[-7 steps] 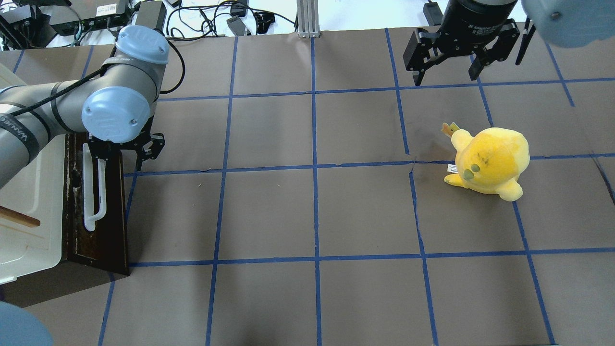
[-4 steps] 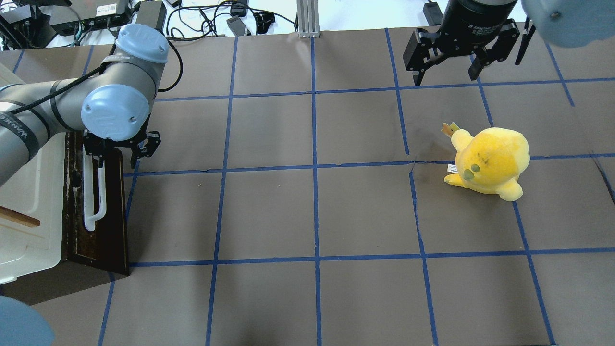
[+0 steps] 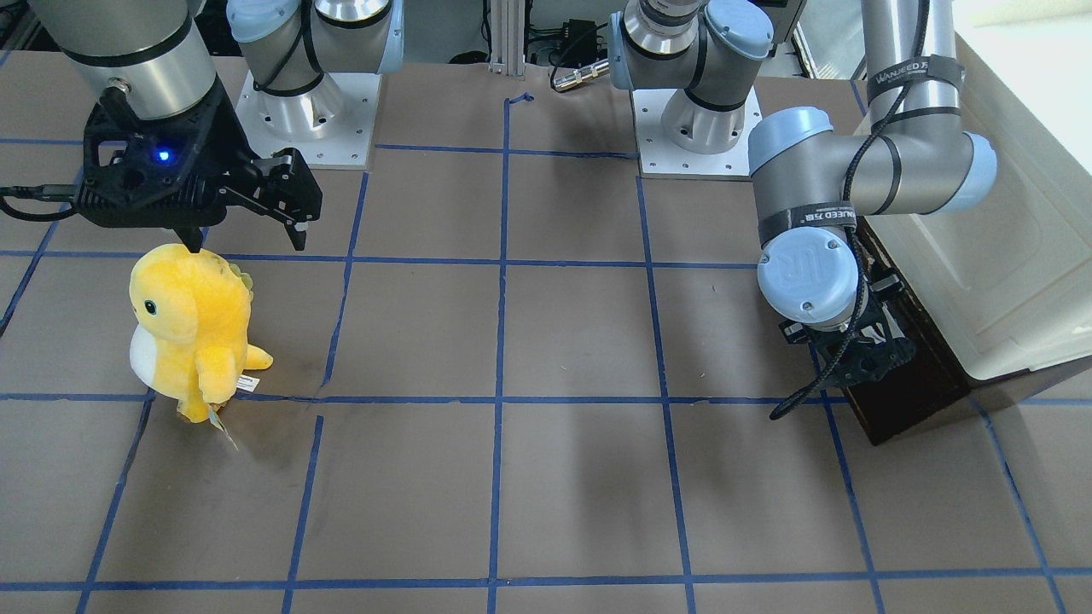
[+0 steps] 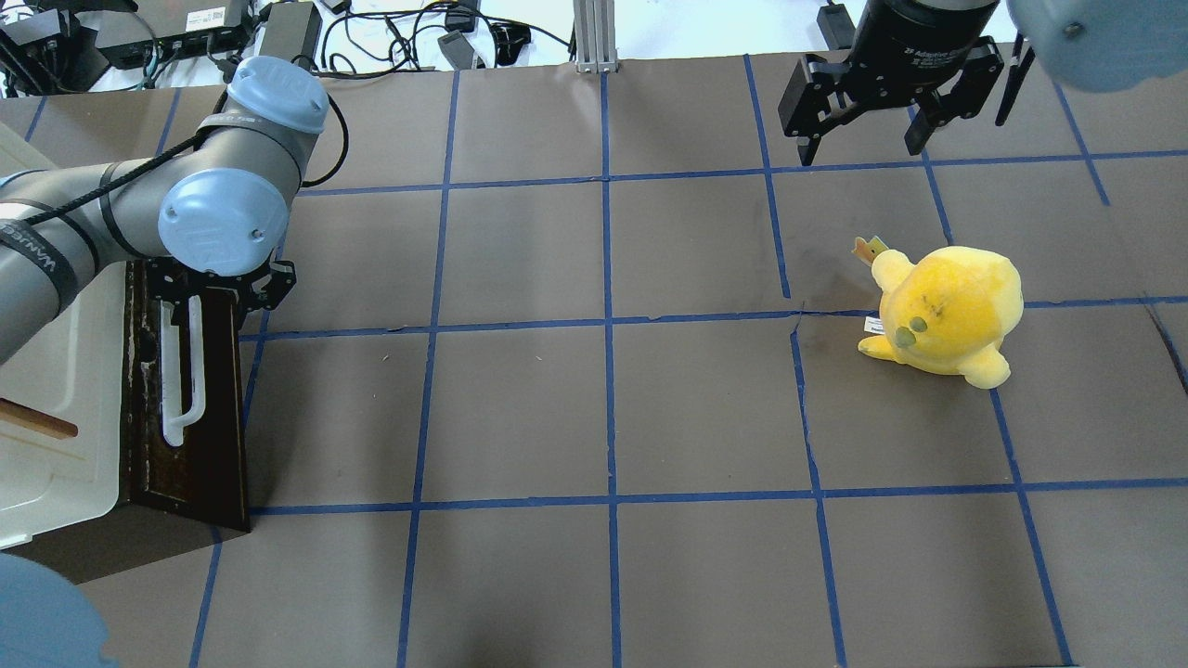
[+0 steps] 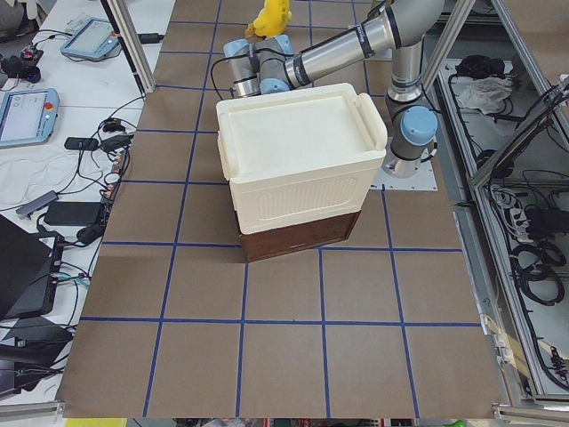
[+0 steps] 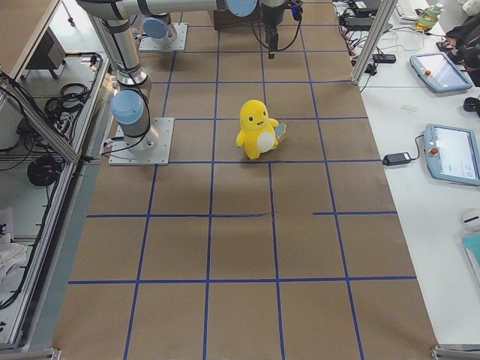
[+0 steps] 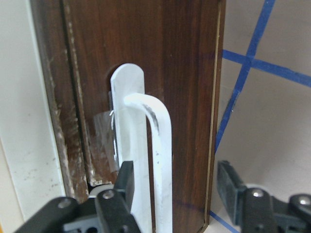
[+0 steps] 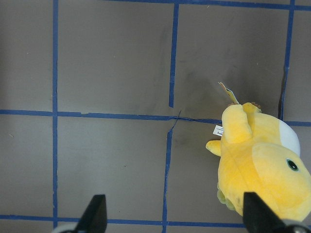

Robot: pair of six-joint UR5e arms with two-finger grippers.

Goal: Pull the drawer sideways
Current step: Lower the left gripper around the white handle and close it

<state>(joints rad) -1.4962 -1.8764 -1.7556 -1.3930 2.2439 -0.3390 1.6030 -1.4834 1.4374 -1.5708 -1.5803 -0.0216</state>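
The drawer [image 4: 200,417] is sitting at the table's [image 4: 520,408] left end, low under the cream-white cabinet body [image 4: 56,390]. Its dark front is facing the table's middle and looking pushed in, with no pale interior showing. Its white bar handle [image 4: 181,371] is running along the front.

My left gripper [image 4: 218,295] is hanging at the handle's far end, jaws spread, gripping nothing. In the left wrist view the bar is lying between my fingers, just beside one finger [image 7: 125,182]. The other finger [image 7: 228,187] is sitting out past the drawer front's edge, over the table. I can't tell if either is touching the bar.

Step, as I'm judging it: lining up for the grasp, pull not yet started. Next I'm needing to come in a little further so the bar is sitting deeper between the jaws, then clamp on it. After that I'm drawing straight away from the cabinet toward the table's middle, in line with the drawer's slide, so it isn't jamming or dragging the cabinet along.

My right gripper [image 4: 858,139] is hovering well apart at the far right, jaws wide, empty. It is near the yellow plush toy [image 4: 947,311] but not touching it.
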